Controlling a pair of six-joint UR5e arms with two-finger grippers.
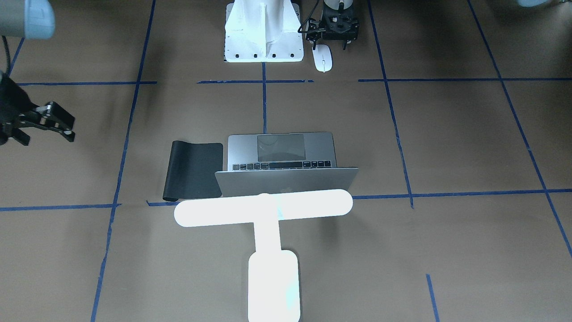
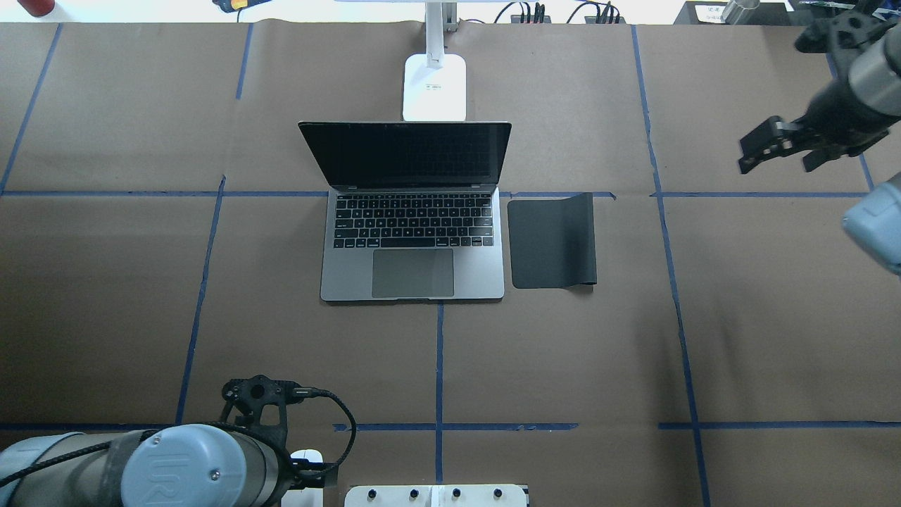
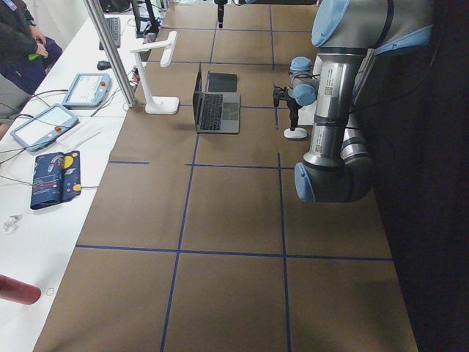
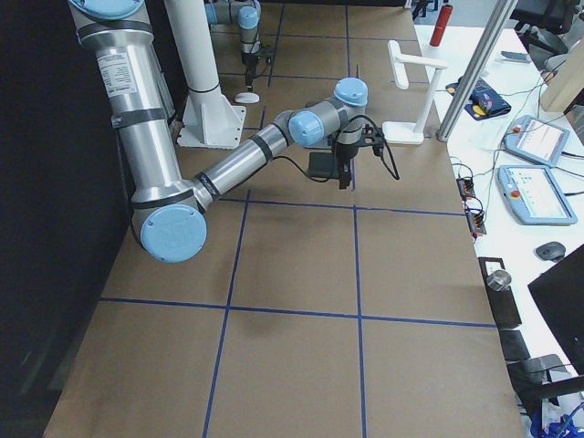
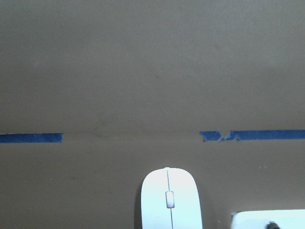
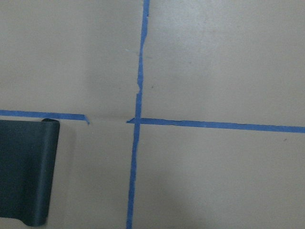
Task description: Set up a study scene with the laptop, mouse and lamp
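The grey laptop (image 2: pixel 412 271) stands open in the middle of the table, its screen facing me. The white T-shaped lamp (image 1: pixel 263 208) stands just behind the laptop, its base (image 2: pixel 434 84) at the far edge. The small white mouse (image 1: pixel 322 58) lies near my base; it also shows low in the left wrist view (image 5: pixel 170 200). My left gripper (image 1: pixel 330 45) hovers just behind and above the mouse, open and empty. My right gripper (image 2: pixel 774 165) hangs open and empty, high over the far right of the table, well away from all three.
A black mouse mat (image 2: pixel 552 239) lies flat against the laptop's right side, one end curled up. The white flared pedestal (image 1: pixel 263 40) of my base stands beside the mouse. Blue tape lines cross the brown table cover.
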